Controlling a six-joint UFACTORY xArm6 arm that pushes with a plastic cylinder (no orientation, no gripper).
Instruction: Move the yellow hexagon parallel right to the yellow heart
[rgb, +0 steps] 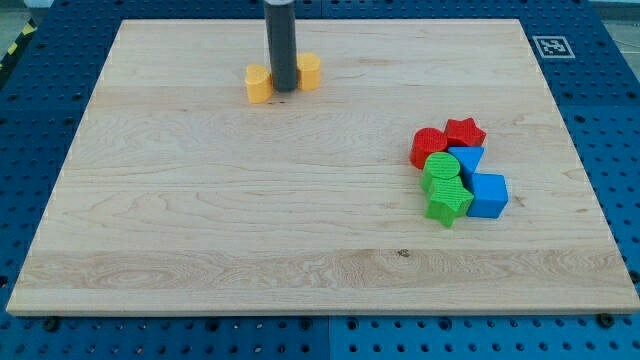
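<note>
Two yellow blocks sit near the view's top, left of centre. The left one (259, 83) looks like the yellow heart. The right one (309, 71), the yellow hexagon, is partly hidden behind my rod. My tip (285, 90) stands between the two, close to both; I cannot tell whether it touches either. The hexagon sits slightly higher in the view than the heart.
A cluster of blocks lies at the view's right: a red round block (428, 146), a red star (465, 132), a green round block (441, 170), a green star (447, 203), a blue block (468, 160) and a blue cube (488, 195). A marker tag (551, 45) is on the top right corner.
</note>
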